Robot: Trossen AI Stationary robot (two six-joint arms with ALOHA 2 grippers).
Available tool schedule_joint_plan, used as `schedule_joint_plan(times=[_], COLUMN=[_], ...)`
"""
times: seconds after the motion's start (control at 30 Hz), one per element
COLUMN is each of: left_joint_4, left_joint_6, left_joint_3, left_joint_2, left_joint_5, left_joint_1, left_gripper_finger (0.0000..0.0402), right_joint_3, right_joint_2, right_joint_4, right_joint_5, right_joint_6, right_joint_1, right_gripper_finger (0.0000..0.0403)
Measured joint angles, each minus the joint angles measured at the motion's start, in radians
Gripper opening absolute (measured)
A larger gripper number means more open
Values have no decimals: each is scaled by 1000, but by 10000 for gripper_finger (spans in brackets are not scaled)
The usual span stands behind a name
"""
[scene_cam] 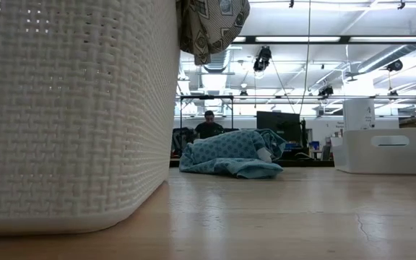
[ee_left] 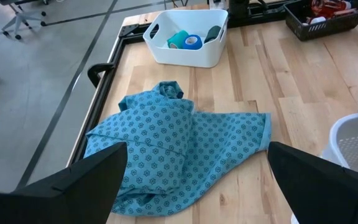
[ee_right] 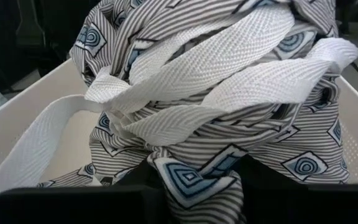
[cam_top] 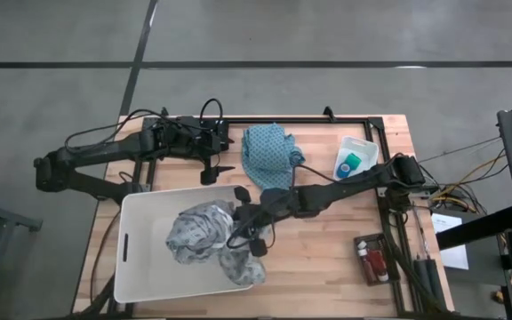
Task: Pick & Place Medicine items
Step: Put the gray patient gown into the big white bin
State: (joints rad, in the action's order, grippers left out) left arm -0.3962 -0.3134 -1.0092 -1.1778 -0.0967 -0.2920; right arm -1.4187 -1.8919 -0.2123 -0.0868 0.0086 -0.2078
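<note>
A teal-green roll (ee_left: 179,40) and a blue round piece (ee_left: 193,42) lie in a small white tray (cam_top: 356,147) at the table's far right. Red bottles (cam_top: 373,262) lie in a dark tray near the right front. My right gripper (cam_top: 243,220) reaches over the right rim of a big white basket (cam_top: 136,267) and is shut on a grey striped patterned cloth (cam_top: 204,233) with white tape ties (ee_right: 229,56). My left gripper (ee_left: 194,186) hangs open above a teal patterned cloth (ee_left: 179,149), touching nothing. My right gripper pinches a fold of the grey patterned cloth (ee_right: 191,177) between its two fingers, coming nearly level from the table's right side. The cloth bunches up in front of the fingers; a part hangs above the basket's rim (scene_cam: 211,25), and the rest lies in the basket.
The teal cloth (cam_top: 269,156) lies heaped on the table at the far middle, between the basket and the small white tray. Bare wood shows in front of it and right of the basket. Black frame rails run along the table's far and right edges.
</note>
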Motion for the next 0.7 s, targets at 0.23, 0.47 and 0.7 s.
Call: schedule_joint_plan(times=[0.23, 0.47, 0.7], left_joint_4=[0, 0, 0], left_joint_6=[0, 0, 0], left_joint_3=[0, 0, 0], left_joint_2=[0, 0, 0], left_joint_5=[0, 0, 0], left_joint_1=[0, 0, 0], left_gripper_finger=[393, 393, 393], right_joint_3=[-15, -15, -17], right_joint_2=[0, 0, 0], right_joint_4=[0, 0, -12], right_joint_5=[0, 3, 3], right_joint_6=[-15, -19, -21], right_joint_1=[-1, -1, -1], right_gripper_finger=[118, 171, 225])
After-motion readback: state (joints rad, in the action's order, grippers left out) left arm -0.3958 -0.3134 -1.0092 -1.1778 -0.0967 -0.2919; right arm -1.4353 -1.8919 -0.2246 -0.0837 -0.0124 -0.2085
